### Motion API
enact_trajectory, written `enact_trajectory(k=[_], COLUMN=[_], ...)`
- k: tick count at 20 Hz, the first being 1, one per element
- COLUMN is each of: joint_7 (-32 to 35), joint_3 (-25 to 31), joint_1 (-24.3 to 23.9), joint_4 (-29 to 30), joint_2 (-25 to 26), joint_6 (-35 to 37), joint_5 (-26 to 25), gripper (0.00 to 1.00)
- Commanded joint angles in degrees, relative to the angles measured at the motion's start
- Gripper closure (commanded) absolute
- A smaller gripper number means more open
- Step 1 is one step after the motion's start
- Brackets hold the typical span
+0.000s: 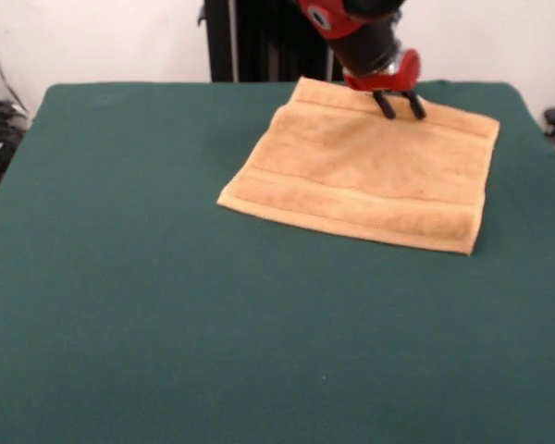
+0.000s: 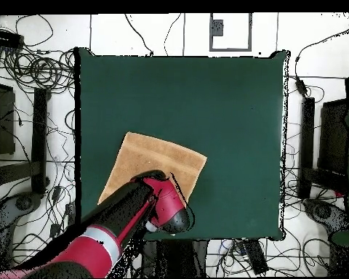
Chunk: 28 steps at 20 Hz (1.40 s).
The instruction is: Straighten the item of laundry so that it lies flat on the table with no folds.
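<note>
My claw [image 1: 400,105] stands with fingers spread, tips on the towel's [image 1: 365,176] edge; towel flat on the bench [image 1: 148,277] below.

Around my table the white floor [image 2: 177,33] is strewn with black cables [image 2: 39,69], coiled thickest at one corner. Dark stands [image 2: 39,138] line both sides. Behind me I see a white wall [image 1: 102,42] and a black post [image 1: 220,42].

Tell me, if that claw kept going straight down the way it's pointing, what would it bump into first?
Most likely the orange-tan towel: the gripper points down with fingers open at its far edge, though contact can't be judged.
</note>
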Motion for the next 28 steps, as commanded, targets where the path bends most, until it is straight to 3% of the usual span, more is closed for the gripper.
enact_trajectory(k=[1, 4, 6, 8, 9, 11, 19, 23, 28], joint_7=[21.9, 22.1, 21.5, 19.7, 18.1, 15.8, 12.5, 12.1, 8.6], joint_3=[9.0, 5.9, 0.2, -8.5, -13.8, -18.7, -26.8, -30.2, -26.4], joint_1=[3.2, 4.9, 8.3, 13.5, 16.9, 20.9, 28.0, 31.2, 30.5], joint_4=[6.2, 4.6, 0.4, -5.8, -9.2, -13.3, -18.1, -16.5, -15.4], joint_2=[10.8, 12.7, 15.5, 19.7, 22.3, 24.6, 30.5, 33.8, 30.5], joint_6=[-4.4, -7.8, -9.4, -6.2, -1.0, 8.7, 31.3, 43.4, 45.4], joint_5=[-0.3, 0.6, 2.5, 5.8, 7.8, 9.5, 12.9, 15.6, 15.4], gripper=[0.0, 0.0, 0.0, 0.0, 0.0, 0.0, 0.0, 0.0, 0.0])
